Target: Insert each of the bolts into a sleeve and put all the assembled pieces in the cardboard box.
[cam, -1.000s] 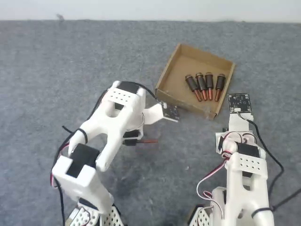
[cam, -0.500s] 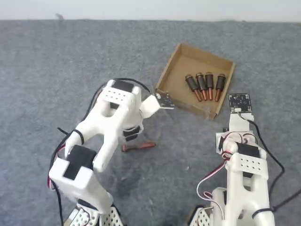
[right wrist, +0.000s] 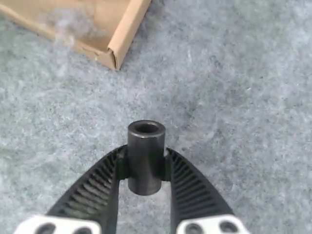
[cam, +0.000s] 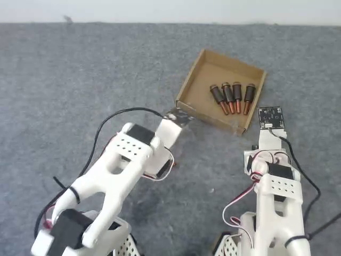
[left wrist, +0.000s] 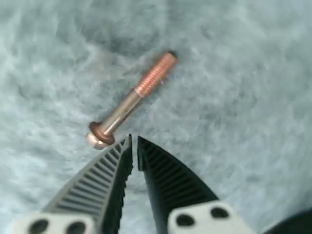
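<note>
Grey carpet covers the table, with a pale wall strip along the far edge in the high view.

The bolt lies flat on the carpet just beyond the tips of the left gripper. Its flanged head is nearest the tips and its threaded copper end points away. It cannot be determined whether the head touches a finger. In the high view the left arm hangs over this spot and hides nearly all of the bolt and the gripper fingers. The left jaws are pressed almost together, with a thin slit between them and nothing held.

The sleeve, a dark tube, stands upright with its open bore facing up. It is pinched at mid-height by the jaws of the right gripper. Its lower end is in sight between the fingers. In the high view the right arm and its wrist camera board cover both sleeve and gripper.

The cardboard box sits on the carpet beyond both arms, and one corner appears in the right wrist view, near the sleeve but apart from it. Four assembled pieces lie side by side inside the box with their copper ends toward the near wall.

A black cable loops from the left arm.
</note>
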Available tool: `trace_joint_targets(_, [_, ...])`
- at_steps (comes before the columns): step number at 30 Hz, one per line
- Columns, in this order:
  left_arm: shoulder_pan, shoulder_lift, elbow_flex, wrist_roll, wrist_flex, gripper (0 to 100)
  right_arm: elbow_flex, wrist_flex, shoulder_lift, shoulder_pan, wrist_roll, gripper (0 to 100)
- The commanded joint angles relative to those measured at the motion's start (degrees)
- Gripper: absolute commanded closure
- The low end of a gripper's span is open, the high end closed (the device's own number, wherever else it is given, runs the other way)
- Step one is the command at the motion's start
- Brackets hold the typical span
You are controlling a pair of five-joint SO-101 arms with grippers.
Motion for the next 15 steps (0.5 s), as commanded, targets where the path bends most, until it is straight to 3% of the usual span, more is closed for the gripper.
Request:
trace_joint_targets(1, [-4.57, -2.29, 3.65, 13.45, -8.62, 99, -0.53, -0.66, -2.42, -0.66, 0.88, 99.2])
trace_joint_targets(5, [-6.51, -1.41, 8.4, 19.16, -13.54, 99, -0.53, -0.66, -2.42, -0.66, 0.88, 99.2])
trace_joint_targets(15, [-6.68, 11.96, 4.0, 19.87, -15.03, 99, -0.53, -0.75, -2.42, -0.66, 0.88, 99.2])
